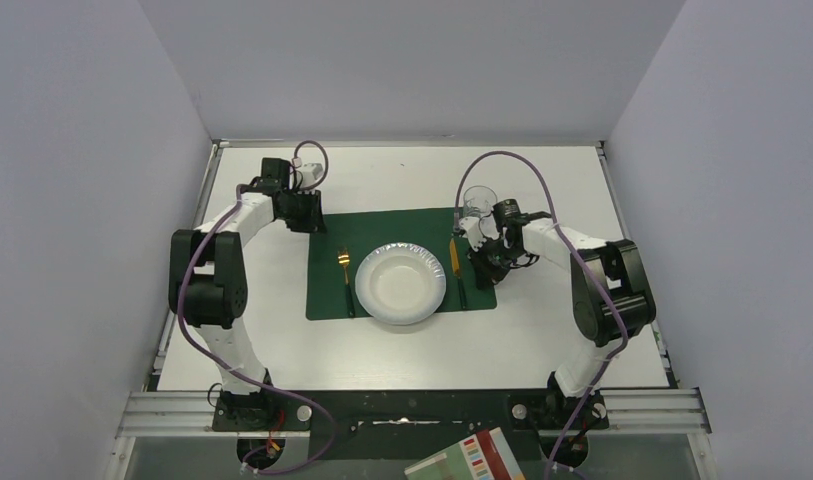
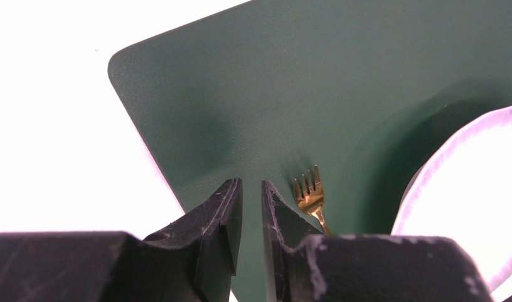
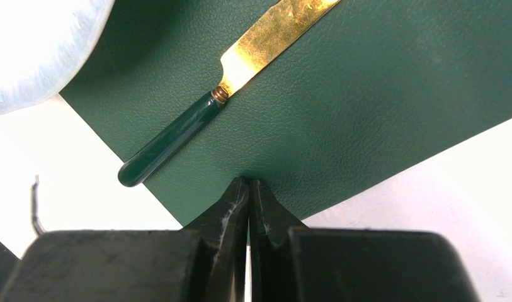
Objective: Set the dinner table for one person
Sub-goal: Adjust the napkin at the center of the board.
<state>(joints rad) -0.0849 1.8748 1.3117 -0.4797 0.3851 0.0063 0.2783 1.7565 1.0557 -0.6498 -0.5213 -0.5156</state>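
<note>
The white dinner table carries a dark green placemat. A white plate lies on the mat's middle. A gold fork lies left of it, and a knife with a gold blade and green handle lies right of it. A clear glass stands at the mat's far right corner. My left gripper hovers over the mat's far left corner, jaws a little apart and empty, with the fork just beside it. My right gripper is shut at the mat's right edge, near the knife.
White walls enclose the table on three sides. A metal rail with the arm bases runs along the near edge. A colourful book lies below it. Purple cables loop over both arms. The plate also shows in both wrist views.
</note>
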